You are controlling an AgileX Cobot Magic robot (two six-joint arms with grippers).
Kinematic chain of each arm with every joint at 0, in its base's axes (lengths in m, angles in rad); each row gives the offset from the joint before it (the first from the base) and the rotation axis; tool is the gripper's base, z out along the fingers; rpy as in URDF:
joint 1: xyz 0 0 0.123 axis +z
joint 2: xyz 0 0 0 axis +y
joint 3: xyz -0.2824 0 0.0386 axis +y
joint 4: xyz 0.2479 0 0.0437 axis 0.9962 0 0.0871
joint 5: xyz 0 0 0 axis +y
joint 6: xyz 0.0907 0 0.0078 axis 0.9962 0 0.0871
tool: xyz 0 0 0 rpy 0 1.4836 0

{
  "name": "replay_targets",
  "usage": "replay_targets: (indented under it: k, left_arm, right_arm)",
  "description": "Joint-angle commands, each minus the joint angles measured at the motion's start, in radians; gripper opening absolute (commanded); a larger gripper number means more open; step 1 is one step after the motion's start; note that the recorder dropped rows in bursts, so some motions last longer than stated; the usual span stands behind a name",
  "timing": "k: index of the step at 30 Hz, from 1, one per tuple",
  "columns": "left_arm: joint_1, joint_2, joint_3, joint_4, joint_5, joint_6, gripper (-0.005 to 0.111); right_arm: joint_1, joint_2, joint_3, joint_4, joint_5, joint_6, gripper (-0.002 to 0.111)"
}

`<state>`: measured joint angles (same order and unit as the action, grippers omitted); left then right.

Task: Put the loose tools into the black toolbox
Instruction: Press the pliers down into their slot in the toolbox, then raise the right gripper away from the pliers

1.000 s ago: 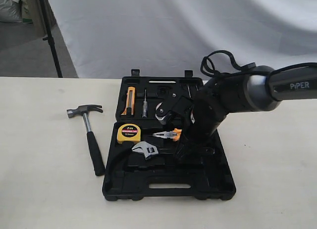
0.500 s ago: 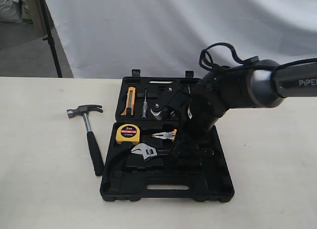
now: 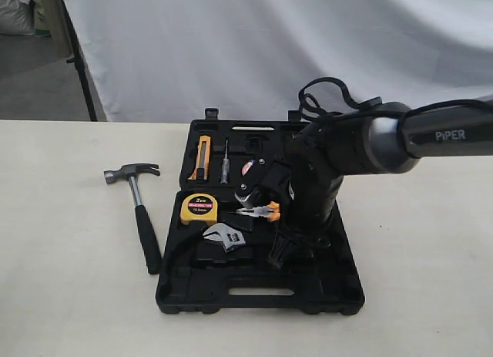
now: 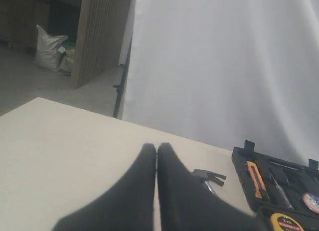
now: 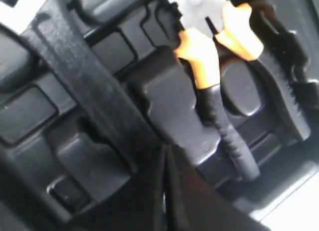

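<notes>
**Right hand (image 3: 280, 253) over the open black toolbox (image 3: 331, 284)**

The toolbox is seen lying open on the tabletop (image 3: 69, 295), with a hammer (image 3: 144, 222) laid beside it. The right hand's fingers are pressed together over the slot-handle half, near the pliers (image 3: 260, 211). The left hand (image 4: 157, 153) is likewise closed on nothing.

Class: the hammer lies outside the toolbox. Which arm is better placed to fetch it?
Left. The hammer lies left of the black toolbox, just beyond the left gripper; the right gripper is low inside it.
</notes>
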<state>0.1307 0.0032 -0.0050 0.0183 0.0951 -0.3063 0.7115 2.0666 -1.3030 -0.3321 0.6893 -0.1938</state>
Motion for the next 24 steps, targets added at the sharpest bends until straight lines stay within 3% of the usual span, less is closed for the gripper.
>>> replay_targets:
  k: [1,5,15,21,24]
  left_arm:
    - [0.025,-0.003,-0.003,0.004,-0.007,-0.005,0.001]
    - [0.025,-0.003,-0.003,0.004,-0.007,-0.005,0.001]
    - [0.025,-0.003,-0.003,0.004,-0.007,-0.005,0.001]
    - [0.025,-0.003,-0.003,0.004,-0.007,-0.005,0.001]
    - [0.025,-0.003,-0.003,0.004,-0.007,-0.005,0.001]
  right_arm:
    - [-0.01,0.067,-0.023,-0.018,0.165,-0.013,0.0]
    - [-0.01,0.02,-0.063,-0.002,0.205,0.017,0.0]
    - [-0.01,-0.125,-0.054,0.232,-0.026,0.037,0.0]
    - [-0.01,-0.063,-0.053,0.535,-0.071,-0.244,0.0]
    - [-0.01,-0.018,-0.053,0.614,-0.071,-0.294,0.0]
